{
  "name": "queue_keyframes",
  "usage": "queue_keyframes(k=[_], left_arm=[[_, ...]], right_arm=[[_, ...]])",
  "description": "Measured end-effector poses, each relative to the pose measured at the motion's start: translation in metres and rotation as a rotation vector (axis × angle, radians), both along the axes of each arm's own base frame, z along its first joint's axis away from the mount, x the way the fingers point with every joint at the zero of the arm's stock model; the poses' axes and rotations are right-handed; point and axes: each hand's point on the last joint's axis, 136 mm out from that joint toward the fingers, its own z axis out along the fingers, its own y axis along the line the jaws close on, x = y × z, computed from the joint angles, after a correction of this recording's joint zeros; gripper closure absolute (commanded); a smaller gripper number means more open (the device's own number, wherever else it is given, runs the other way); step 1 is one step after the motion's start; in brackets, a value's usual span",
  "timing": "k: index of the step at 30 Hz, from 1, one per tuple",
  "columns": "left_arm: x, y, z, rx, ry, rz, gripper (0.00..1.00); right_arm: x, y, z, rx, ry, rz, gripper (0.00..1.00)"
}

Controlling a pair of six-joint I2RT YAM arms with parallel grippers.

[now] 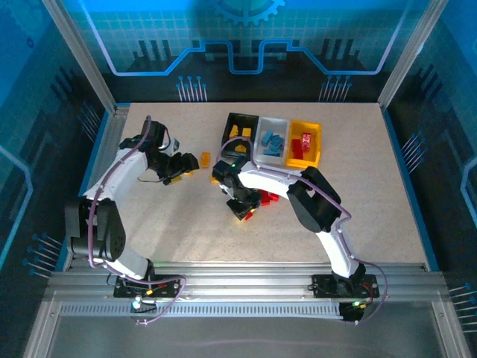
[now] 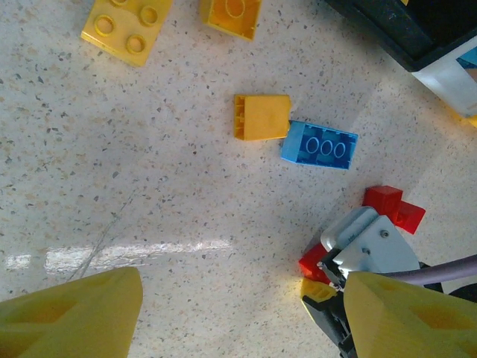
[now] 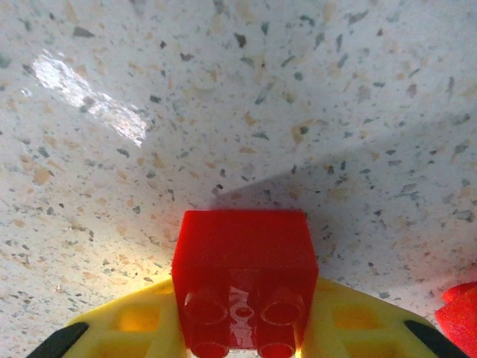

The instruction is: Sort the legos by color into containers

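Red lego (image 3: 244, 268) (studded) in right pincer (image 3: 242, 328)

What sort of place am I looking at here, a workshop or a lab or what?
Probably a robot lab or demo cell: the left arm and right arm bolted to an aluminium rail, blue circuit-pattern panels walling a speckled tabletop, with toy bricks and sorting bins.

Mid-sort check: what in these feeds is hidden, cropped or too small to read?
Top view: right gripper, shut on a red brick, partly covers loose bricks beside it.
Right wrist: red piece cut off by the right edge.
Left wrist: black bin and white bin cropped at the corner, contents hidden.
Top view: contents of the yellow bin too small to count.
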Motion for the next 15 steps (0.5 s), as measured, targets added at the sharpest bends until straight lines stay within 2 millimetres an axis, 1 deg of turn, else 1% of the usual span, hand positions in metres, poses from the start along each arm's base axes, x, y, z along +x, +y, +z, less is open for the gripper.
queue_keyframes(k=[2, 4, 6, 7, 9, 11, 13, 14, 15], left_arm=[[0.0, 0.0, 0.0, 0.001, 0.0, -0.003, 0.27], [0.0, -0.003, 0.0, 0.003, -0.001, -0.015, 0.27], [0.001, -0.009, 0.0, 0.008, 0.002, -0.033, 0.27], [0.002, -0.013, -0.001, 0.009, 0.004, -0.047, 0.26], [0.003, -0.023, -0.002, 0.012, 0.007, -0.073, 0.26], [0.001, -0.034, -0.003, 0.013, 0.009, -0.103, 0.26], [-0.002, -0.045, -0.004, 0.015, 0.012, -0.133, 0.25], [-0.004, -0.051, -0.005, 0.015, 0.014, -0.15, 0.25], [-0.006, -0.056, -0.006, 0.015, 0.016, -0.164, 0.25]], right_arm=[[0.002, 0.001, 0.009, 0.021, -0.014, -0.019, 0.7], [0.007, 0.002, 0.025, 0.068, -0.026, -0.054, 0.7], [0.021, -0.002, 0.05, 0.143, -0.056, -0.123, 0.68], [0.033, -0.009, 0.065, 0.185, -0.076, -0.172, 0.67], [0.062, -0.028, 0.095, 0.259, -0.126, -0.284, 0.67], [0.099, -0.058, 0.124, 0.32, -0.194, -0.417, 0.67], [0.13, -0.088, 0.141, 0.35, -0.247, -0.533, 0.67], [0.142, -0.104, 0.146, 0.359, -0.268, -0.591, 0.67], [0.15, -0.116, 0.148, 0.36, -0.278, -0.633, 0.67]])
